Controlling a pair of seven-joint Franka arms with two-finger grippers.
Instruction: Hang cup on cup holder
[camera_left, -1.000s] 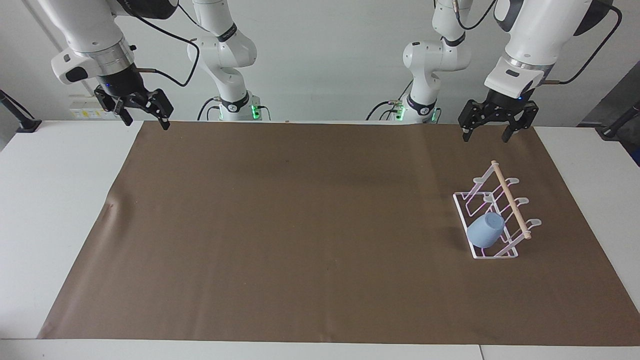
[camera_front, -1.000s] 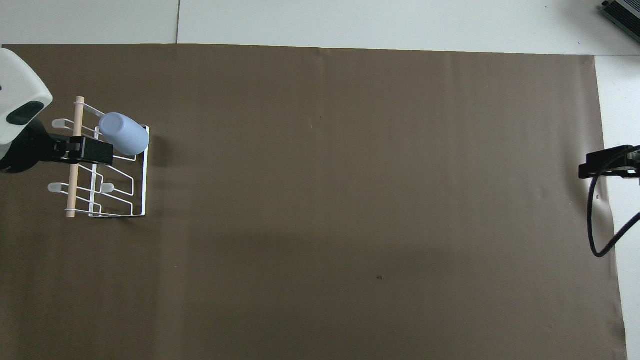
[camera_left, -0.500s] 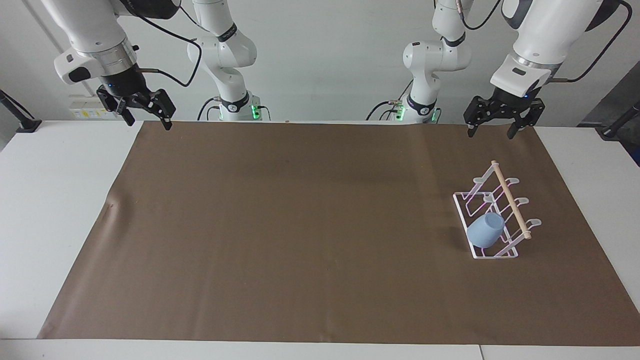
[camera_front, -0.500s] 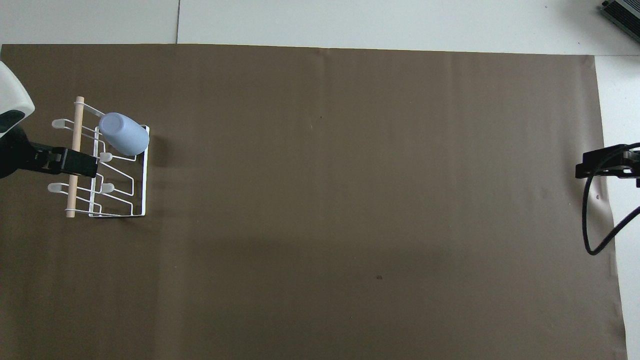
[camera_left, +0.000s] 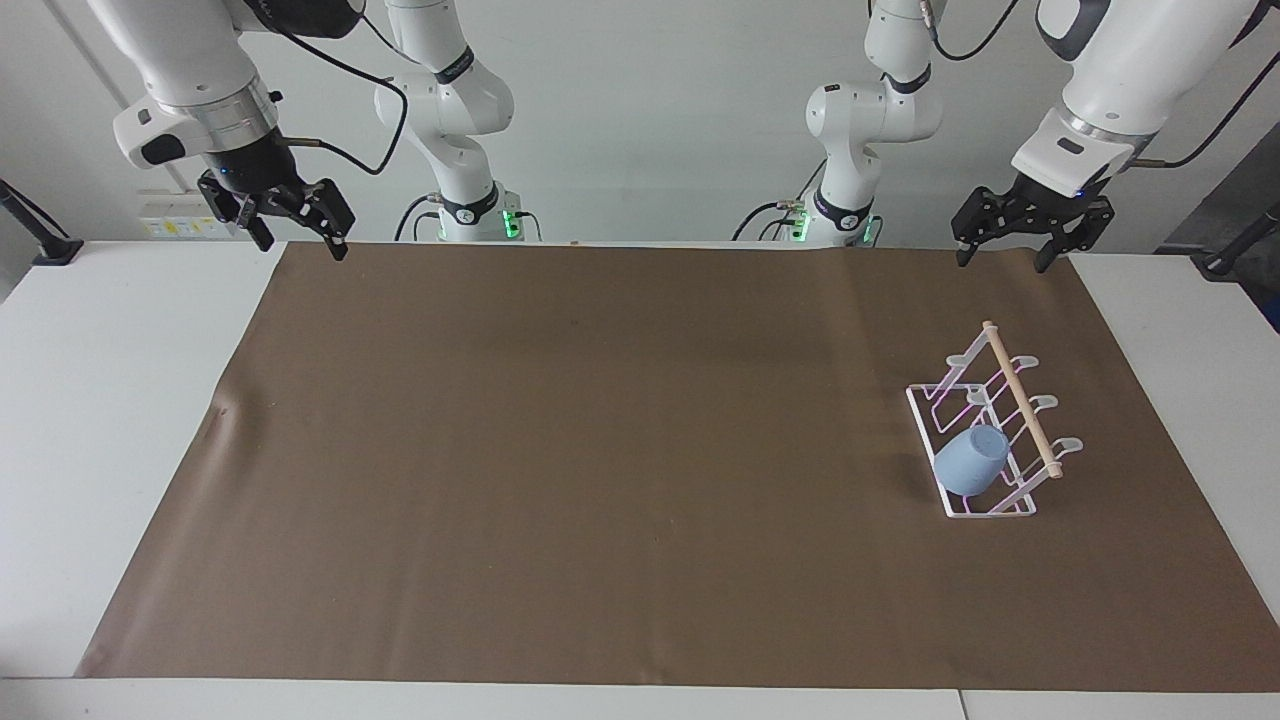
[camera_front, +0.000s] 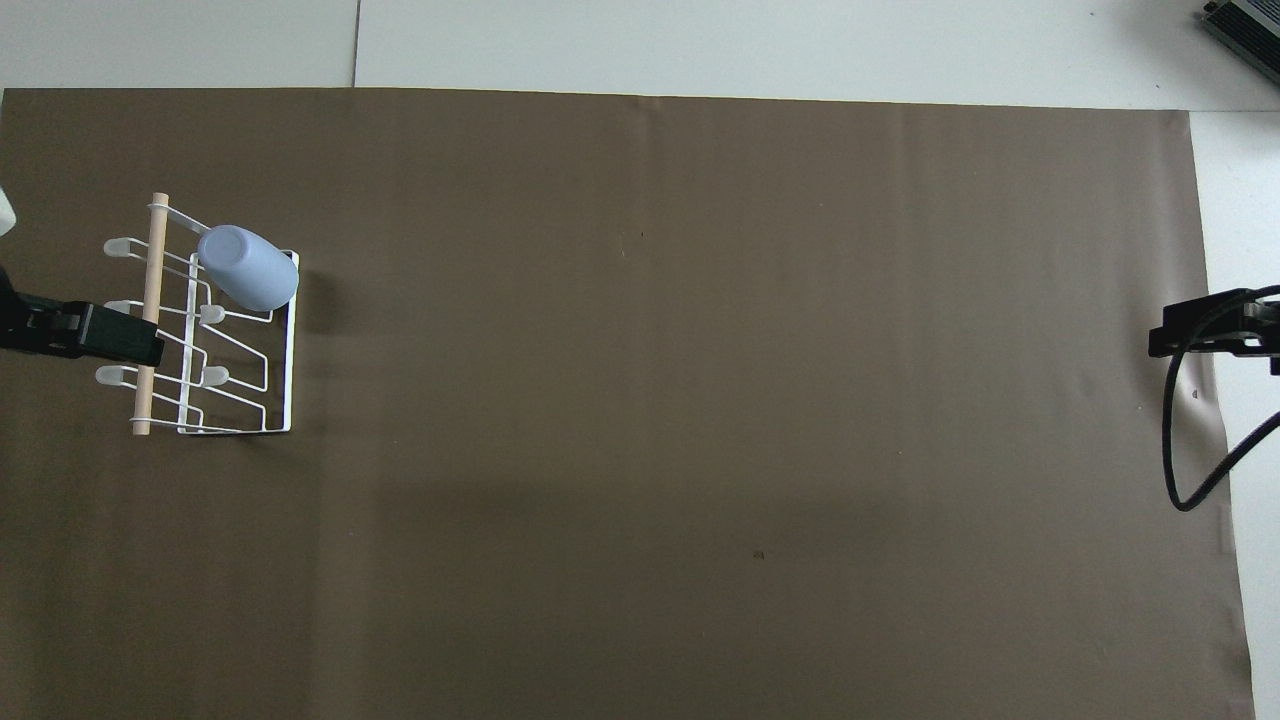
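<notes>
Light-blue plastic cup (camera_left: 970, 461) hangs mouth-down on the white wire cup holder (camera_left: 1010, 500), draining; left gripper (camera_left: 1030, 237) and right gripper (camera_left: 290, 222) hover wide, empty.

Brown paper sheet (camera_left: 600, 450) spread flat over white table (camera_left: 110, 400), covering most of the top; bare white strips showing at both ends of the sheet and along its edge farthest from the robots. Small crease in the sheet near its edge toward the right arm's end. Grey wall (camera_left: 650, 120) rising above the table.
</notes>
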